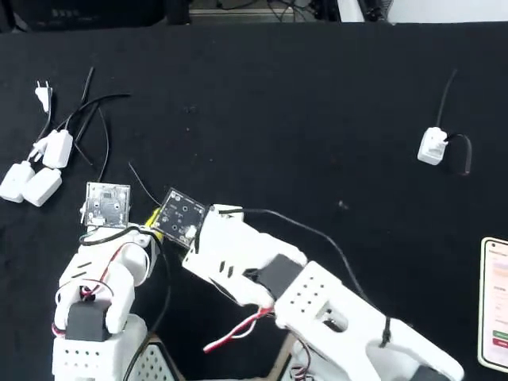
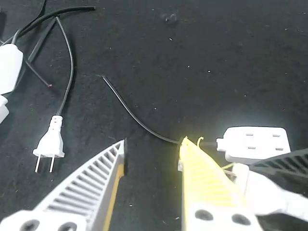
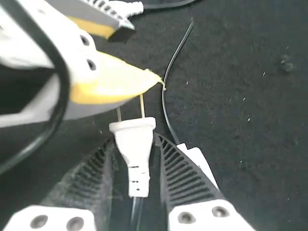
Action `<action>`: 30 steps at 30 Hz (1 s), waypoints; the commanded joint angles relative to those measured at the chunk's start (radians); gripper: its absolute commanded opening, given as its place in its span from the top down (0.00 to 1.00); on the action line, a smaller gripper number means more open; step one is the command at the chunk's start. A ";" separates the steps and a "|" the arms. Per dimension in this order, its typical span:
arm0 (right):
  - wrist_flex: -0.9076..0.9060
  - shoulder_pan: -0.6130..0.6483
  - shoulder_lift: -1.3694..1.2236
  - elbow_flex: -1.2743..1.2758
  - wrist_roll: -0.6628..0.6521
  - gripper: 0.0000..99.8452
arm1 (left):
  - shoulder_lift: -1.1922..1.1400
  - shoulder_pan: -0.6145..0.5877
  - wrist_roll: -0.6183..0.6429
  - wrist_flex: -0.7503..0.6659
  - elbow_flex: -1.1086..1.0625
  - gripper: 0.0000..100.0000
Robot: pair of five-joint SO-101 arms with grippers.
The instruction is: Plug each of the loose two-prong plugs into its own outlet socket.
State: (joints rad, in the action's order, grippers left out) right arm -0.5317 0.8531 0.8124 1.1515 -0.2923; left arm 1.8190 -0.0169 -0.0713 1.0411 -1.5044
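the right gripper (image 3: 135,140) has its dark fingers pressed together on the body of a white two-prong plug (image 3: 133,156), prongs pointing out past the fingertips and almost touching the yellow finger of the other arm. the left gripper (image 2: 154,143) hangs low over the table (image 1: 278,103) with its fingers apart, one white (image 2: 98,175) and one yellow (image 2: 202,178), and nothing between them. both arms work close together near the front left corner of the table, the left arm (image 1: 103,286) by the front edge and the right arm (image 1: 317,305) stretched across from the middle of that edge. just beside the yellow fingertip lies a flat white outlet strip (image 2: 253,143), slots facing up; in the right wrist view a white corner peeks from behind one dark finger, and i cannot tell if it is the same strip. a thin black wire (image 2: 130,113) curves over the cloth to the yellow fingertip. a second plug (image 2: 49,144) lies flat just beside the white finger, its prongs towards the camera and its black cord running away from it. a third plug (image 1: 41,95) lies near the far left corner. near the left edge, three white blocks (image 1: 40,186) are bunched with black cords. a lone block (image 1: 431,146) with a short black cord sits well apart, towards the far right corner. a phone (image 1: 495,302) lies at the right edge.
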 commanded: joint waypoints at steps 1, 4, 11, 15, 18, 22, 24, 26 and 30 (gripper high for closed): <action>0.000 0.017 0.067 -0.018 0.008 0.99 | -0.008 0.018 -0.008 0.008 0.002 0.81; 0.000 0.017 0.067 -0.016 0.008 0.99 | -0.008 0.018 -0.008 0.008 0.002 0.81; 0.006 0.017 0.067 -0.001 0.008 0.99 | -0.008 0.018 -0.008 0.008 0.002 0.81; 0.006 0.014 0.064 0.024 0.008 0.99 | -0.008 -0.010 -0.008 0.006 0.015 0.81; 0.006 0.018 0.050 0.033 0.008 0.99 | -0.008 -0.053 -0.002 0.006 0.053 0.81; 0.006 0.041 -0.024 0.007 0.008 0.99 | -0.008 -0.058 0.000 0.006 0.056 0.81; 0.006 0.063 -0.054 -0.008 0.008 0.99 | -0.008 -0.056 0.000 0.006 0.039 0.81; 0.006 0.071 -0.067 -0.025 0.008 0.99 | -0.008 -0.028 -0.006 0.006 0.016 0.81; 0.017 0.068 -0.067 -0.036 0.074 0.99 | -0.008 0.033 -0.008 0.005 -0.016 0.81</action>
State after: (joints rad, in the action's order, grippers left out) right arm -0.5301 0.9099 0.7511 1.1899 -0.2539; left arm 1.8098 -0.0245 -0.0729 1.0518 -1.5275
